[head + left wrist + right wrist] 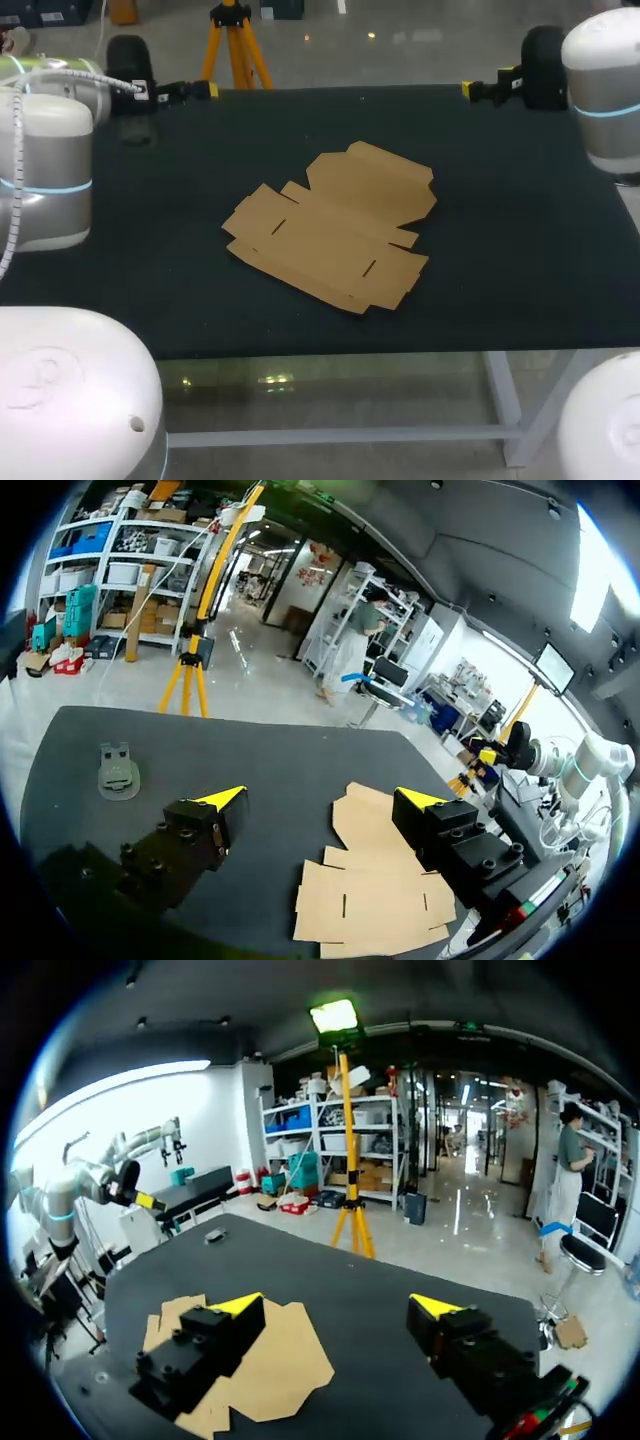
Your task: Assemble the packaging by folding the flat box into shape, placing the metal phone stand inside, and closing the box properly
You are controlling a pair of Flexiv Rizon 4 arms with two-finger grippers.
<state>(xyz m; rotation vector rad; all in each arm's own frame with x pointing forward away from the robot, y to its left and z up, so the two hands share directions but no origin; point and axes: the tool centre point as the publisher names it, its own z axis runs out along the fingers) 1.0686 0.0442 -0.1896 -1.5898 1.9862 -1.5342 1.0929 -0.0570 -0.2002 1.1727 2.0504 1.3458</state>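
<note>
On the table [500, 250], flat box [335, 225]; unfolded

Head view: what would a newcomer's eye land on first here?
The flat cardboard box lies unfolded at the middle of the black table. The small grey phone stand sits apart near the far left corner. The left gripper and right gripper hang at the far corners, fingers open, holding nothing.
</note>
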